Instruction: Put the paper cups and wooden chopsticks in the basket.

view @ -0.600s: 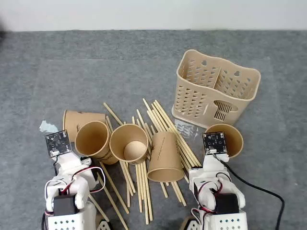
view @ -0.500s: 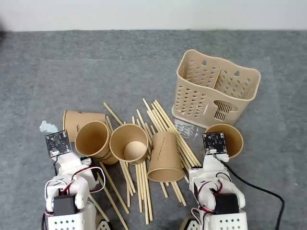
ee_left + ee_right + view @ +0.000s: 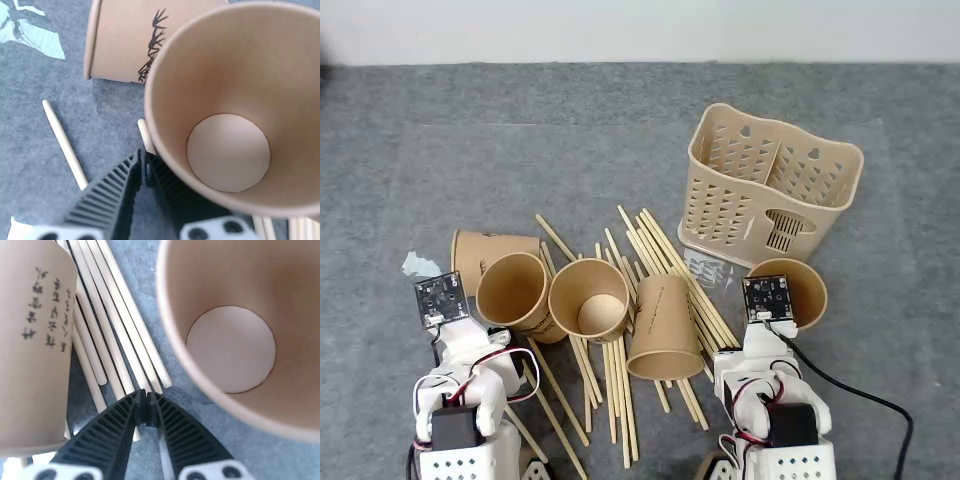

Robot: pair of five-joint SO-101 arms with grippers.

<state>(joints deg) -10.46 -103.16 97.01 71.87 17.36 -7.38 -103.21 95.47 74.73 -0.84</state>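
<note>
Five brown paper cups (image 3: 588,300), three upright and two on their sides, sit on a grey worktop (image 3: 520,150), all outside the basket (image 3: 770,190). At the left, a printed cup (image 3: 490,250) lies crosswise. Just in front of it sit two cups with their open mouths turned up toward the high camera. A fourth cup (image 3: 665,330) lies near the middle with its mouth facing the arms. The fifth cup (image 3: 802,290) rests just in front of the basket.

Wooden chopsticks (image 3: 620,380) are scattered loosely under and between the cups, and most of them run from the near edge toward the basket.

The basket is beige perforated plastic with two compartments. It stands upright at the back right, near the far ends of the chopsticks.

The left end effector (image 3: 145,167) is closed, its black ribbed fingers pressed together with nothing between them. Its tip sits just beside the rim of an open-mouthed cup (image 3: 230,125), next to the end of a chopstick.

The right end effector (image 3: 147,407) is also closed and empty. Its tip is over the near ends of several chopsticks, between the fifth cup's mouth and the fourth cup's printed side.

A torn clear plastic wrapper (image 3: 418,265) lies left of the printed cup, and another wrapper (image 3: 710,270) lies at the foot of the basket.
</note>
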